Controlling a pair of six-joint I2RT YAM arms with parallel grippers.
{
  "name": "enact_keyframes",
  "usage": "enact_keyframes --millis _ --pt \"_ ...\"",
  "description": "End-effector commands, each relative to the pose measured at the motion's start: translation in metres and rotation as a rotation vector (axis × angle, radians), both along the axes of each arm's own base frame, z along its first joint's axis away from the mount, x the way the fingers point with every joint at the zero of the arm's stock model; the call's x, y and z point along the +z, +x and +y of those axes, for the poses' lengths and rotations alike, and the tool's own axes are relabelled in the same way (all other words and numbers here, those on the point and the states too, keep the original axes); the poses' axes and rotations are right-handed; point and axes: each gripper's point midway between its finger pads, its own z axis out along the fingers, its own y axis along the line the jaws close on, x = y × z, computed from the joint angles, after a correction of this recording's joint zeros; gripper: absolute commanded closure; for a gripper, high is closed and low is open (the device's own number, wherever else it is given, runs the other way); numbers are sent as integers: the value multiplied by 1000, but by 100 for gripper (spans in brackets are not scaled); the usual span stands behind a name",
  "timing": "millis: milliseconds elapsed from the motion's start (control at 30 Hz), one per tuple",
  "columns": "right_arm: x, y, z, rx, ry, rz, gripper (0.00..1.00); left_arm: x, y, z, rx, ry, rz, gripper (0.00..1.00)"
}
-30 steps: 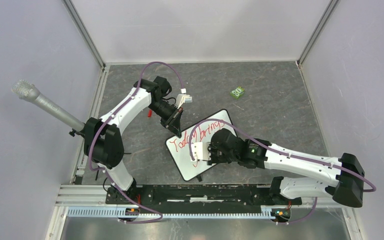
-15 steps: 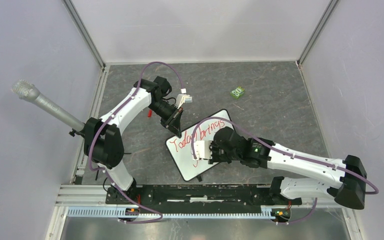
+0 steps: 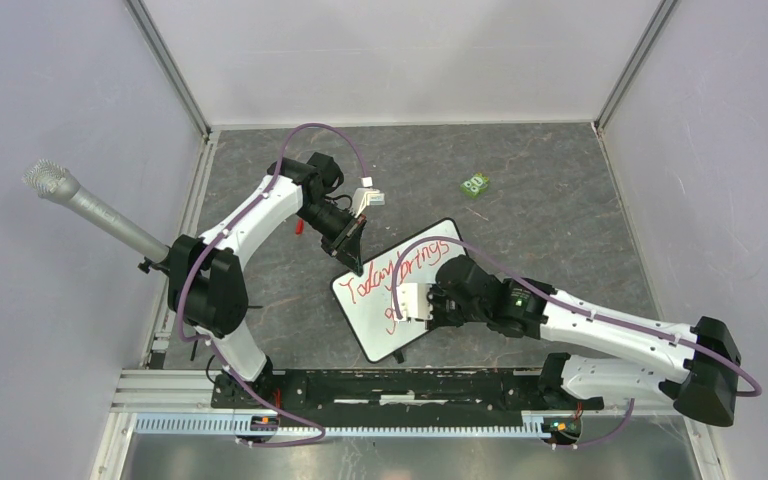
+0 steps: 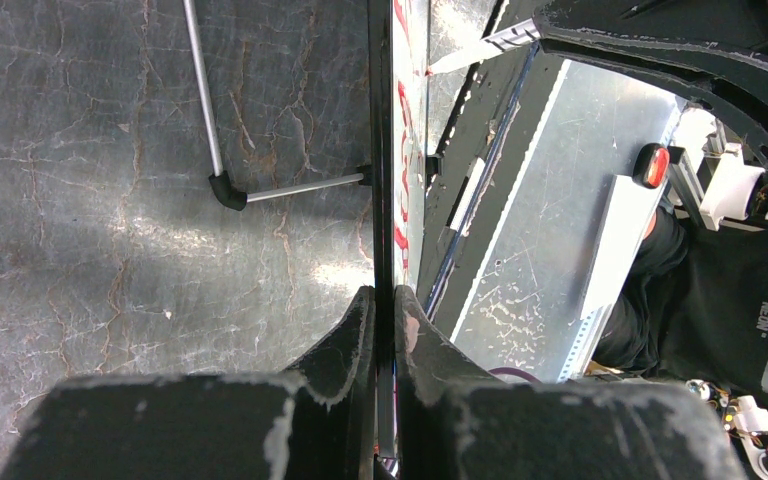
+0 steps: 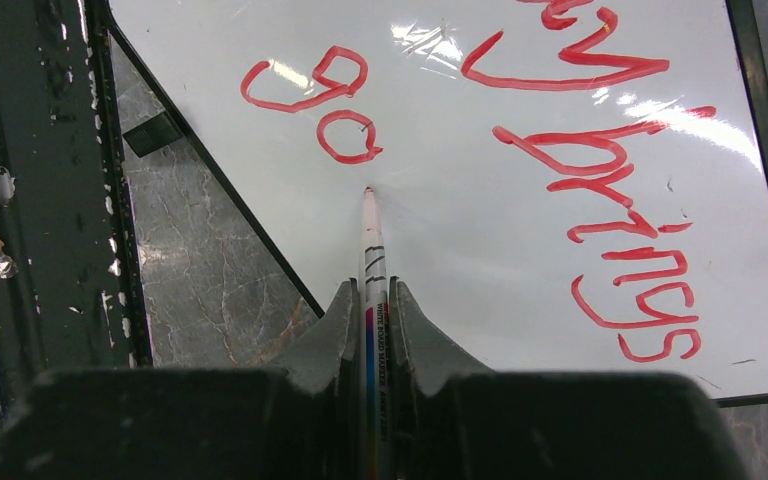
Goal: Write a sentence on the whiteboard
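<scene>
**Right pincer writing, left pincer bracing the board**

My right gripper point(image 5: 368, 292) is clamped on the marker point(image 5: 369, 245), and the pen runs straight out between the two fingers. Its red tip meets the whiteboard point(image 5: 460, 260) just beside the "o". The sentence point(image 5: 615, 215) reads "Today brings" on one slanted line, with "go" started on the line under it.

To the left of the tip the board's dark rim cuts diagonally close by, with grey table beyond it. To the right there is bare white up to "brings". From the right wrist view, a rounded corner of the board shows low on the right.

My left gripper point(image 4: 384, 297) is shut on the board's rim and pinches it edge-on. A thin metal stand leg point(image 4: 260, 190) sticks out from the board's back onto the table.

In the overhead view the right arm lies long and low from its base. It reaches left across the board's near half, and its wrist covers part of the writing. The left arm rises, folds at the elbow and comes down to the board's far left edge.

The black frame rail point(image 3: 390, 385) sits close in front of the board's near corner. A small green object point(image 3: 476, 184) lies well apart on the far side. A microphone point(image 3: 90, 208) juts in by the left wall.
</scene>
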Motion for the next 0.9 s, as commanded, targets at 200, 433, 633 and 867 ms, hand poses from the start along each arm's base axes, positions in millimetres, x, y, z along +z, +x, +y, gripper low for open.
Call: enact_keyframes --millis 200,433,633,867 --pt "17 16 8 -56 45 -53 100 3 4 -4 1 -12 -28 98" --pt "26 20 16 -65 67 -60 100 4 4 -3 2 -12 -32 98" --pt "26 18 19 -53 66 -46 100 4 3 -3 0 -13 -33 98" --pt "9 9 17 -17 30 -7 100 3 3 -3 -1 -11 -31 97"
